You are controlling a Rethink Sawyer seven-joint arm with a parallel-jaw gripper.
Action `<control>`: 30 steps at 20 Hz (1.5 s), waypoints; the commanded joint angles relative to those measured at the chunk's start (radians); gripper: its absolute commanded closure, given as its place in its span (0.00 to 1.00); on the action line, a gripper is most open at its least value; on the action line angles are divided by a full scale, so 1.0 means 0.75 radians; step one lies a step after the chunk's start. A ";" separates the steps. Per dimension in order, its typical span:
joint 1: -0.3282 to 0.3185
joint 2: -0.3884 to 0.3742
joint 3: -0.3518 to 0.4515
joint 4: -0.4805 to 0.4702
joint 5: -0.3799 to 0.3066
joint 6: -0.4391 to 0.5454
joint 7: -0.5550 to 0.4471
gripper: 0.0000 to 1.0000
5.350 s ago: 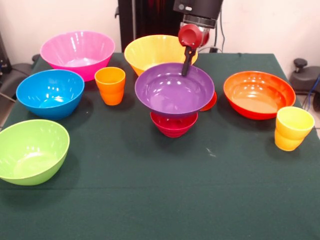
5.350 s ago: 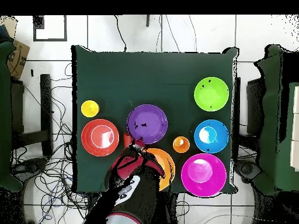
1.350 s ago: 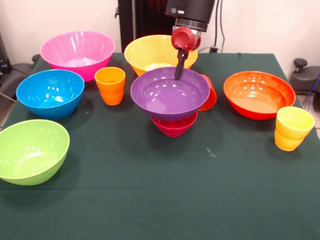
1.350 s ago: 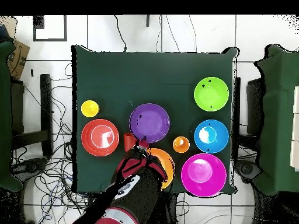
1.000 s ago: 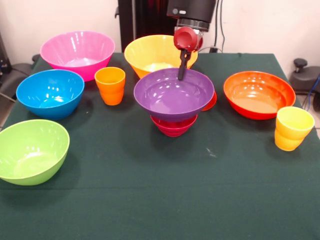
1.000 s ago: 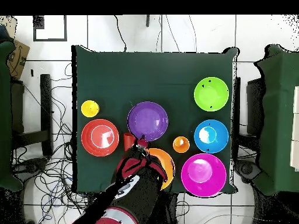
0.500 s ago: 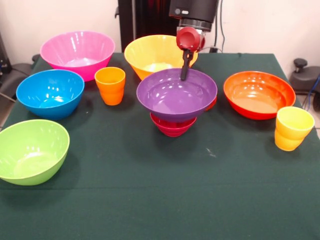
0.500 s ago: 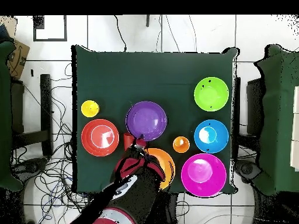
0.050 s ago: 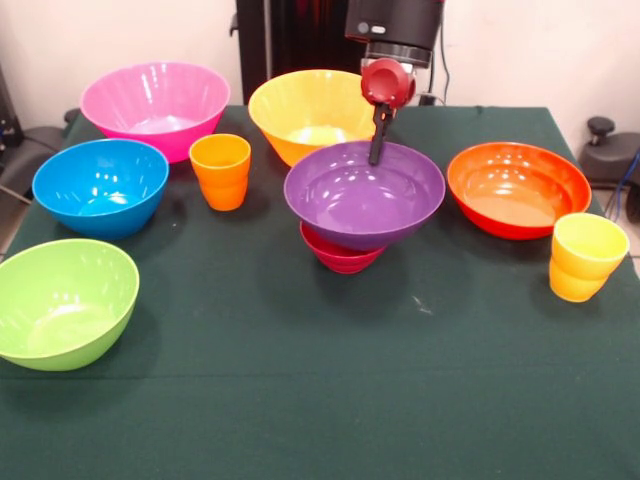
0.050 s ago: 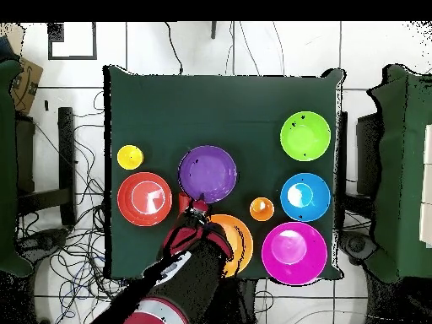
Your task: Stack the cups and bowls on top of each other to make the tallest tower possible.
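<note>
- Pincer [image 9: 376,150] clamped on the far rim of the purple bowl [image 9: 364,195], one dark finger reaching down inside the wall.
- Purple bowl held above the small magenta-red bowl [image 9: 340,253], pushed off-centre toward the orange-red bowl [image 9: 518,188]; whether touching the small bowl or just clear of it, cannot tell.
- Seen from overhead, purple bowl [image 10: 207,173] near mid-desk, beside the orange-red bowl [image 10: 144,198], with a bit of red cup [image 10: 183,202] peeking out between them by the arm.
- Elsewhere on the green desk [image 9: 320,400]: pink bowl [image 9: 154,106], yellow bowl [image 9: 308,110], blue bowl [image 9: 100,185], green bowl [image 9: 62,300], orange cup [image 9: 220,171], yellow cup [image 9: 586,256], all single, the pink and blue bowls nearly touching.
- Tower so far likely no more than two bowls, and not settled.
- Risk: letting go now, off-centre, would probably tip the wide bowl off the small base, since the overhang sits mostly to one side.
- Risk: a one-sided rim grip lets the bowl swing or slip, glossy plastic giving little hold.
- Risk: dragging sideways while in contact could shove the small bowl across the cloth or knock the hidden red cup.
- Safer course: lift clear, centre over the small bowl, then lower level.
</note>
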 commanded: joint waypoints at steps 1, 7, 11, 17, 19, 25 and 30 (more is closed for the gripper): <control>0.017 0.036 0.054 -0.128 0.049 -0.039 0.186 1.00; 0.040 0.073 0.007 -0.151 0.055 -0.044 0.174 1.00; 0.062 0.096 -0.022 -0.163 0.067 -0.034 0.175 1.00; 0.095 0.117 -0.054 -0.175 0.087 -0.041 0.189 1.00; 0.102 0.119 -0.060 -0.177 0.089 -0.040 0.192 1.00; 0.113 0.133 -0.071 -0.179 0.099 -0.043 0.206 1.00; 0.096 0.124 -0.036 -0.171 0.085 -0.039 0.221 1.00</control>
